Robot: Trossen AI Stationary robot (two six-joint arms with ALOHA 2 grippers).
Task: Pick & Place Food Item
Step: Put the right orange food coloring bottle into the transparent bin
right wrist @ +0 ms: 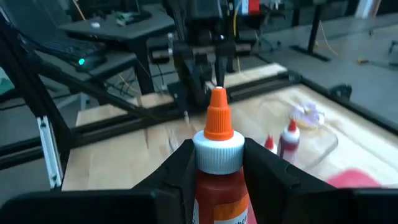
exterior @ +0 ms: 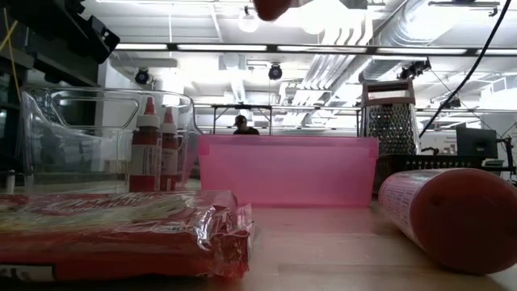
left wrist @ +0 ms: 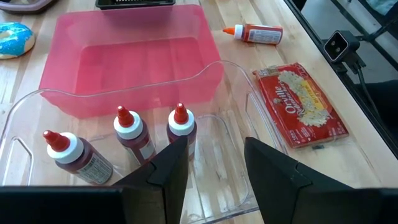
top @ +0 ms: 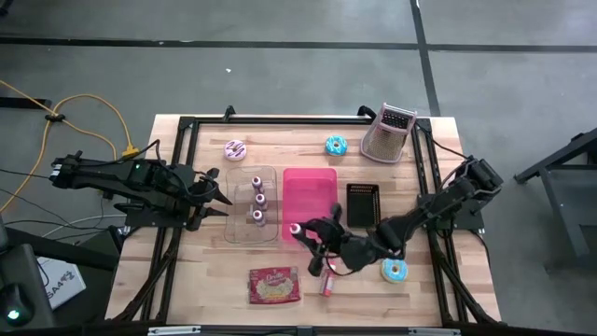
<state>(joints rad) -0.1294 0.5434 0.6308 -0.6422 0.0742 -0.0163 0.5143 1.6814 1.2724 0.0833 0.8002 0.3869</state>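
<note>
My right gripper [top: 308,233] is shut on a red sauce bottle [right wrist: 217,186] with a white cap and orange nozzle, above the near left corner of the pink bin [top: 310,187]. A second red bottle [top: 328,282] lies on its side on the table near the front. Three more bottles [left wrist: 130,134] stand upright in the clear bin [top: 238,224], left of the pink bin. My left gripper [left wrist: 214,168] hangs open over the clear bin's left end, touching nothing. My right gripper pinches the bottle's white cap [right wrist: 219,152] between its two fingers [right wrist: 177,171]. The fingers lie across the bottle, whose nozzle points up. The bottle is lifted clear of table and bins.
A red food packet [top: 274,286] lies flat near the front edge. A blue doughnut [top: 395,271] sits under my right arm, and a black tray [top: 363,203] sits right of the pink bin. At the far edge are a pink doughnut [top: 235,149], a blue doughnut [top: 336,145] and a grater [top: 387,133].
</note>
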